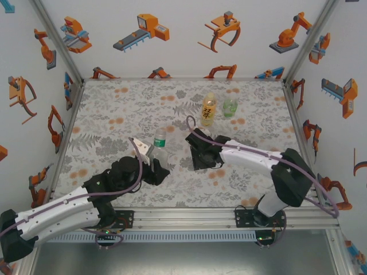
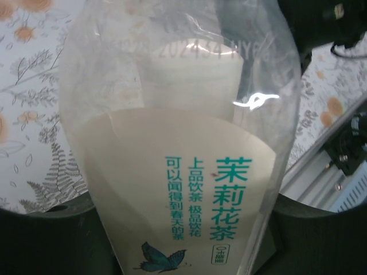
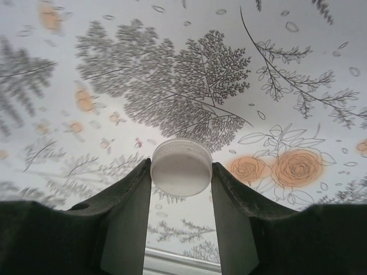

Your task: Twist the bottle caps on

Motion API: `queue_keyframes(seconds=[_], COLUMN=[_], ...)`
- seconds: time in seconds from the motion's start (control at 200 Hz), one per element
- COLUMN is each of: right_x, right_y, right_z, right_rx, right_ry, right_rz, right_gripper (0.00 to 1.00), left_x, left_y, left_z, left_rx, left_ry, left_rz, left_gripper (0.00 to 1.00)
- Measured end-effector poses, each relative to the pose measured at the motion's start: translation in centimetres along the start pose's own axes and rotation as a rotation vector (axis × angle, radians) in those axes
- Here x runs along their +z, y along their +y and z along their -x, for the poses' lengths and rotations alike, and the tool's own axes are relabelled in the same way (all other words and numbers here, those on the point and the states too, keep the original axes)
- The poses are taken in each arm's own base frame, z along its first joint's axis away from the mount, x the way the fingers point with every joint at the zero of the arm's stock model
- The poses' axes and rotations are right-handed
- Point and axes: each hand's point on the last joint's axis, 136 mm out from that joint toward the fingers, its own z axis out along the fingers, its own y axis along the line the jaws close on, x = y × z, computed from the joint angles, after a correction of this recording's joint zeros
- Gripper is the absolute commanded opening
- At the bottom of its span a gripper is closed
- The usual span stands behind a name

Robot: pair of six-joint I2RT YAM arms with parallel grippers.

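Top external: I see the left arm reaching in from the near-left corner, and its left gripper is clamped on the lower body of a clear bottle that is held up roughly upright over the middle of the table, which is covered in a grey leaf and orange flower print. The right arm comes in from the near-right and bends toward centre. The right gripper sits low over the cloth just right of the clear bottle, apart from it. From this height I cannot make out what it carries. Toward the far edge an amber bottle with a yellow-orange label stands upright. A short green bottle stands just beside it on the right. Both are well apart from the grippers. Left wrist: the clear bottle looms close, with a pale label carrying teal characters and a small butterfly. The dark fingers flank it low on either side, so I read that claw as clenched on the bottle. Right wrist: a white cap, round with a ribbed edge, sits between the two fingertips, and both inner faces touch its sides. I note this claw as grasping the cap over the printed cloth. The cap hangs just above the cloth.
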Motion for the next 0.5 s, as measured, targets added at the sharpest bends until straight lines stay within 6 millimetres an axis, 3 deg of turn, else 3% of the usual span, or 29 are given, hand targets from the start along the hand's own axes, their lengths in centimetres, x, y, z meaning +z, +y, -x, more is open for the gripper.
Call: queue_keyframes(seconds=[0.215,0.501], right_x=[-7.3,-17.9], right_y=[1.8,3.6], right_z=[2.6,3.3], right_rx=[-0.104,-0.296], right_ry=[-0.171,-0.427], right_rz=[0.165,0.414], right_gripper=[0.28,0.21], left_x=[-1.5,-2.6], left_y=[-2.9,-4.1], left_z=[1.5,0.4], left_rx=[0.269,0.568], left_ry=[0.089,0.213], left_rz=[-0.111,-0.206], left_gripper=[0.05,0.05])
